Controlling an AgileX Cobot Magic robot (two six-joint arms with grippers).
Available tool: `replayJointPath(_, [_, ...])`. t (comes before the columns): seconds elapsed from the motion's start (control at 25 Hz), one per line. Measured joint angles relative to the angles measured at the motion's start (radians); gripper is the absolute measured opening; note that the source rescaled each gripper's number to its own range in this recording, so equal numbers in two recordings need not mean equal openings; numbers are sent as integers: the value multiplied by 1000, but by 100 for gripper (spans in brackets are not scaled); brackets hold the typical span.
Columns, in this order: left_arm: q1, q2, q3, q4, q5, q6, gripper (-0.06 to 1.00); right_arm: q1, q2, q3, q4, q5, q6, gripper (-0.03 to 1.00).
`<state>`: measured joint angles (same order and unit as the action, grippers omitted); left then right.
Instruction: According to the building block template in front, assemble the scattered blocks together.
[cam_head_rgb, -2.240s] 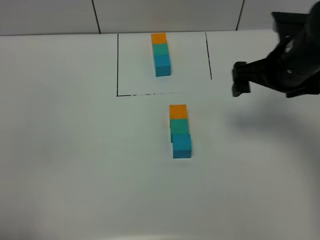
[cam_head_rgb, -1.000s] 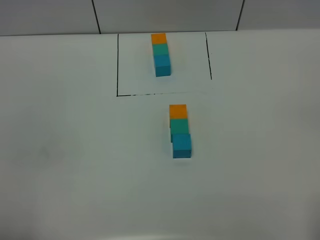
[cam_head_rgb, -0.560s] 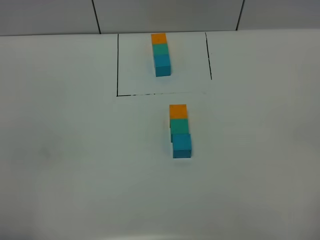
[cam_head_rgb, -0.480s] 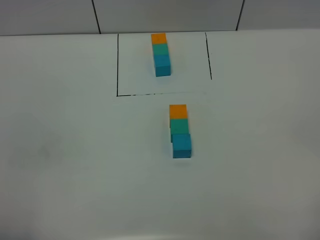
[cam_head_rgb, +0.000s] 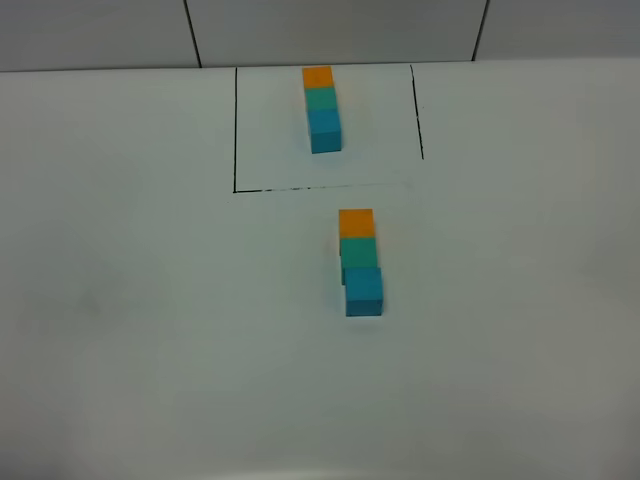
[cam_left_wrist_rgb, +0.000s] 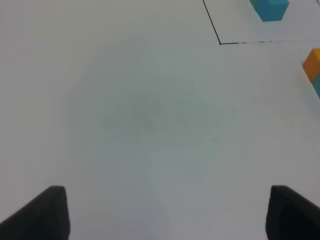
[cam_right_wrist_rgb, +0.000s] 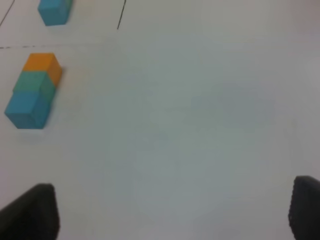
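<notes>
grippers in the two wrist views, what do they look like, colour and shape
Only the fingertips show. The left gripper has two matte black fingertips with blunt, angled ends. The right gripper looks the same: plain black fingertips with rounded corners. No cables, markings or labels are visible. The high view shows neither arm.

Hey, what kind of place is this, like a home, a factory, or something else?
Probably a lab or robot test bench, not a home: a plain white table, a black drawn rectangle framing the building block template, and the scattered blocks lined up below it. Nothing else shows.
</notes>
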<state>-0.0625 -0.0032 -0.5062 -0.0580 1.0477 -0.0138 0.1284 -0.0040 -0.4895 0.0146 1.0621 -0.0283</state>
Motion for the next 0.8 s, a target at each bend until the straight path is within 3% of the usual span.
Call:
replayJointPath(0.2, [0, 0, 0, 0, 0, 0, 73, -85, 0, 0, 1, 0, -1, 85])
replayJointPath(0.8, [0, 0, 0, 0, 0, 1, 73, -89, -3, 1, 1, 0, 0, 79])
